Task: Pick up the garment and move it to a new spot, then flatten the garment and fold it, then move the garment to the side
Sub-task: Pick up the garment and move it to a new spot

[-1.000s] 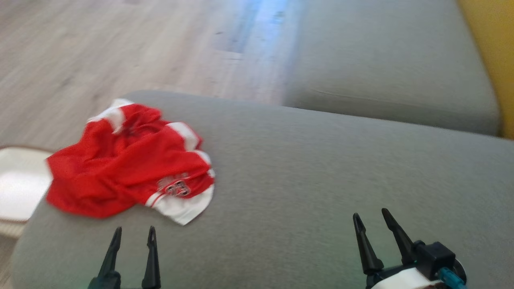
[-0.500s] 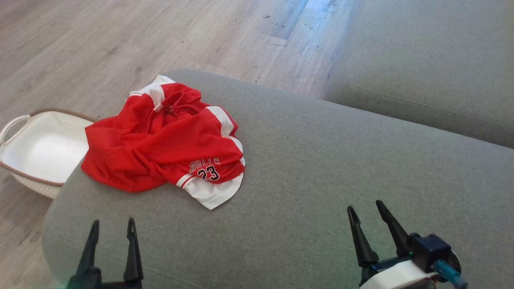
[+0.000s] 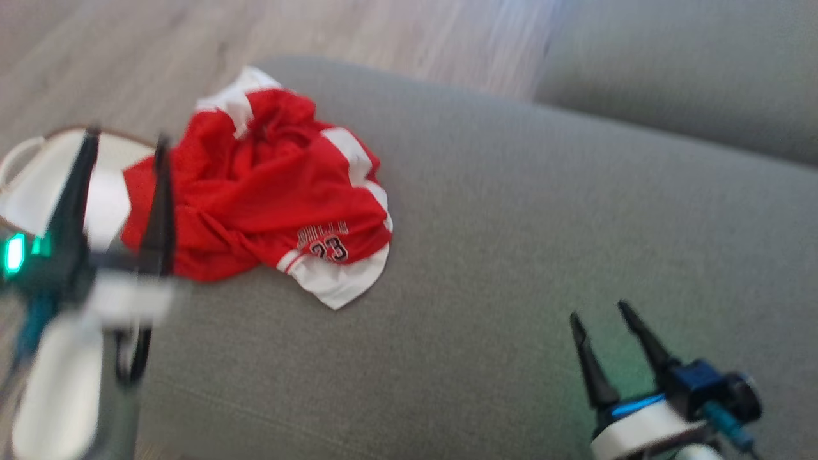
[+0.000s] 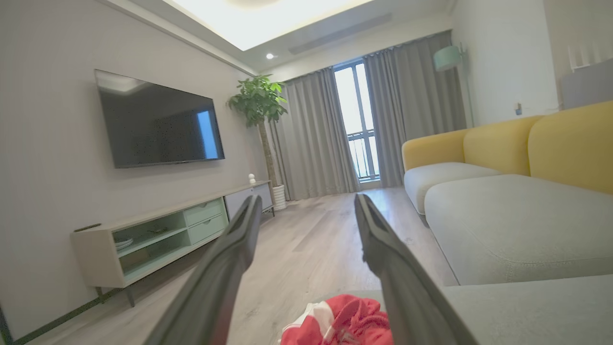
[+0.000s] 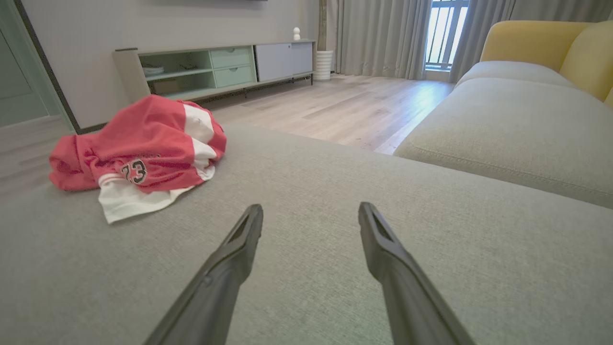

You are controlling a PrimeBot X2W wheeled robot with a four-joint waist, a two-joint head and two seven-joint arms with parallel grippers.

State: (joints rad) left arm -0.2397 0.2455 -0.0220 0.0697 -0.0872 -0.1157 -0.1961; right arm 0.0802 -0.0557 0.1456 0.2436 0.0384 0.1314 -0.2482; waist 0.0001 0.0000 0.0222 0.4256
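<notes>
The garment (image 3: 268, 191) is a crumpled red and white jersey with the number 23, lying near the left end of the grey sofa cushion (image 3: 511, 223). It also appears in the right wrist view (image 5: 139, 153) and at the bottom of the left wrist view (image 4: 340, 323). My left gripper (image 3: 124, 137) is raised above the garment's left edge, open and empty. My right gripper (image 3: 597, 313) hovers open over bare cushion at the lower right, far from the garment.
A white basket (image 3: 38, 185) stands on the wooden floor (image 3: 128, 64) left of the cushion. A second grey cushion (image 3: 690, 76) lies behind, with yellow sofa backs (image 4: 565, 143). A TV cabinet (image 5: 215, 67) lines the far wall.
My left arm has risen and moved forward to the garment's left edge. The head camera has shifted. The right gripper has moved a little, and the garment has stayed put.
</notes>
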